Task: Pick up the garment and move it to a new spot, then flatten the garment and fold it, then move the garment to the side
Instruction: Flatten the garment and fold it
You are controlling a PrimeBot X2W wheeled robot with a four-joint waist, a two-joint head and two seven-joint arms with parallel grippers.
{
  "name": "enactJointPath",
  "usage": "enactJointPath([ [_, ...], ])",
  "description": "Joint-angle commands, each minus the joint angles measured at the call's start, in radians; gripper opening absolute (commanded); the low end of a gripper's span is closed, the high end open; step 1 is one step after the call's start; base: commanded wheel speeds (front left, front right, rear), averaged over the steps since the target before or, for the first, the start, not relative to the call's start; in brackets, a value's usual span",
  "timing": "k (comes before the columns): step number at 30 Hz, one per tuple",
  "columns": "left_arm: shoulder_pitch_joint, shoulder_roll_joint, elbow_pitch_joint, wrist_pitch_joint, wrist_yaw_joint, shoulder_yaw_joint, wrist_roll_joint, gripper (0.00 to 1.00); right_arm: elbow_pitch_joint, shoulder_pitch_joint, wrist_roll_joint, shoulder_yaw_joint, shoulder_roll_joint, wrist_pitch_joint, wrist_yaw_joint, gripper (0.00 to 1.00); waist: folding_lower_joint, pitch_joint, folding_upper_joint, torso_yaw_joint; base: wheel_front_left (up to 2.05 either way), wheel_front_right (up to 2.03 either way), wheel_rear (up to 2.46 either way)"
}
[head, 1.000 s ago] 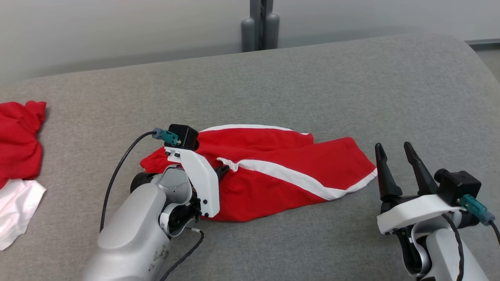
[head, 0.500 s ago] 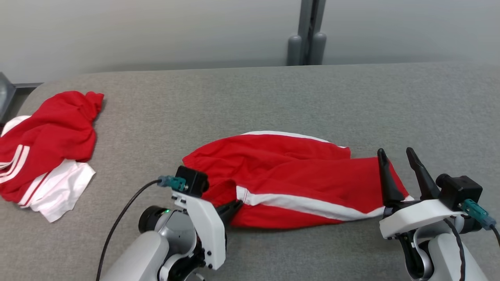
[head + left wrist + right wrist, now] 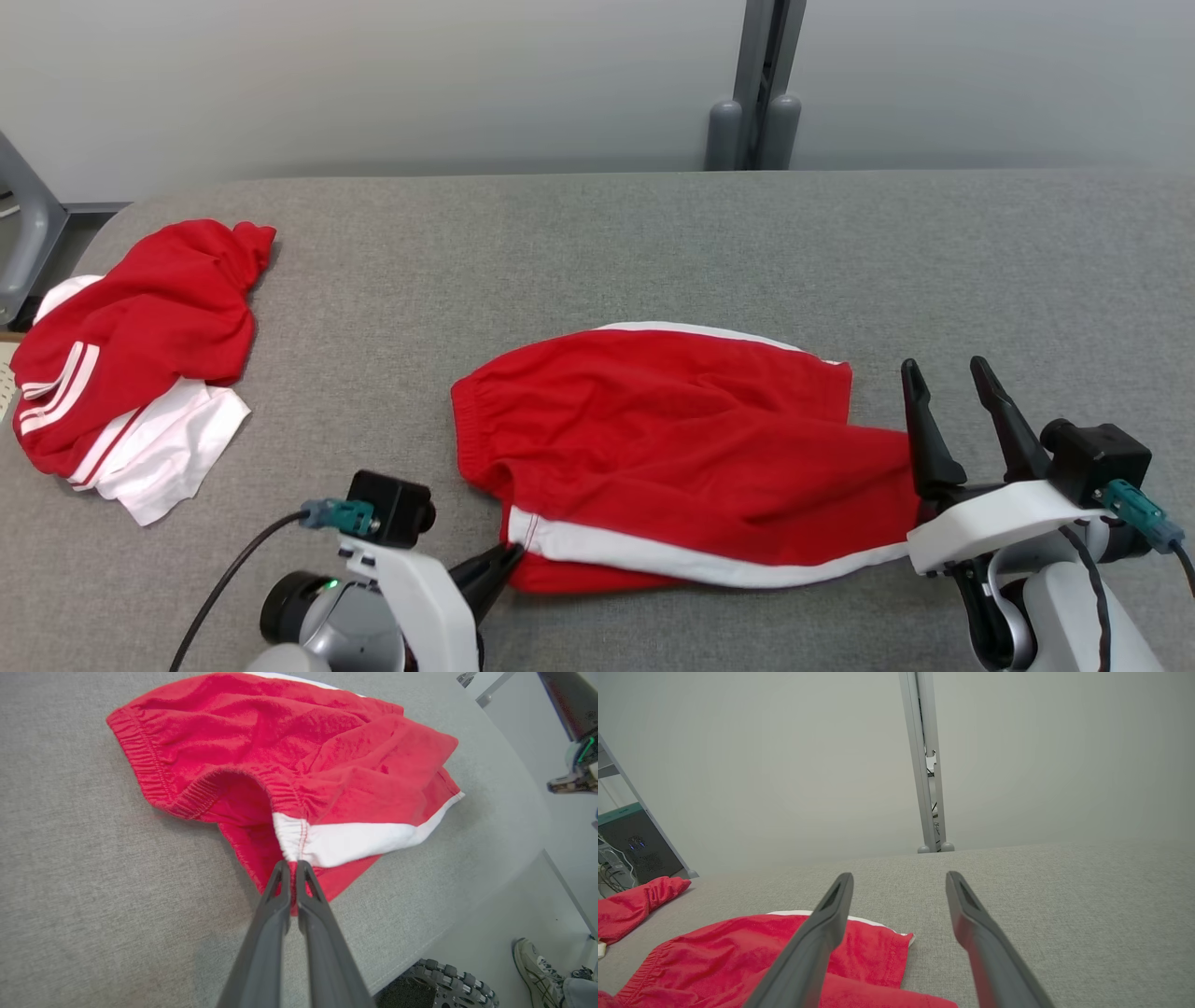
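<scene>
- We see the garment (image 3: 681, 448), red shorts with a white side stripe, lying on the grey padded table (image 3: 597, 243) in the lower middle of the head view. Its elastic waistband is toward the left and its legs run off to the right.
- Our left gripper (image 3: 509, 558) sits at the lower left of that view, fingers pressed together and clamped on the waistband corner where the white stripe begins.
- In the left wrist view the two dark fingers meet at the middle of the frame with a fold of red cloth pinched between them. The rest of the shorts spreads across the upper half.
- Our right gripper (image 3: 943, 369) stands at the lower right of the head view, fingers wide apart and pointing up the frame, holding nothing.
- The right end of the shorts reaches the base of that gripper. We cannot tell whether cloth and finger touch.
- A heap of red and white clothes (image 3: 131, 355) lies at the left edge of the head view, well apart from the shorts.
- A grey post (image 3: 761, 84) rises beyond the table's far edge, upper middle.
- In the lower right corner of the left wrist view, a person's shoe (image 3: 537, 970) rests on the floor near a ribbed wheel (image 3: 448, 982).
</scene>
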Motion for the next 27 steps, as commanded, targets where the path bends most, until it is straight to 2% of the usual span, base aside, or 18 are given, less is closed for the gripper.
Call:
enactJointPath([
  [1,0.012,0.01,-0.009,0.001,0.007,0.007,-0.002,0.0,-0.001,0.012,0.004,-0.001,-0.005,-0.005,0.0,1.0,0.0,-0.002,0.0,-0.002,0.0,0.0,0.0],
  [8,0.102,0.072,-0.069,0.007,0.019,0.015,-0.01,0.01,-0.005,0.02,0.005,-0.008,-0.012,-0.005,0.0,1.0,0.0,-0.017,0.0,-0.006,0.0,0.0,0.0],
  [9,0.115,0.078,-0.076,0.012,0.022,0.016,-0.014,0.36,-0.005,0.022,0.004,-0.009,-0.013,-0.005,0.0,1.0,0.0,-0.02,0.0,-0.005,0.0,0.0,0.0],
  [10,0.125,0.083,-0.081,0.014,0.03,0.018,-0.016,1.0,-0.004,0.023,0.004,-0.011,-0.014,-0.005,0.0,1.0,0.0,-0.023,0.0,-0.004,0.0,0.0,0.0],
  [19,0.187,0.125,-0.15,-0.063,0.096,0.108,-0.013,1.0,-0.008,0.033,-0.003,-0.014,-0.014,0.003,0.0,1.0,0.0,-0.046,0.0,0.007,0.0,0.0,0.0],
  [24,0.179,0.119,-0.171,-0.233,0.13,0.198,0.04,1.0,-0.012,0.035,0.002,-0.014,-0.015,0.005,0.0,1.0,0.0,-0.052,0.0,0.011,0.0,0.0,0.0],
  [27,0.168,0.107,-0.173,-0.333,0.13,0.222,0.079,1.0,-0.017,0.033,0.006,-0.006,-0.017,0.008,0.0,1.0,0.0,-0.057,0.0,0.011,0.0,0.0,0.0],
])
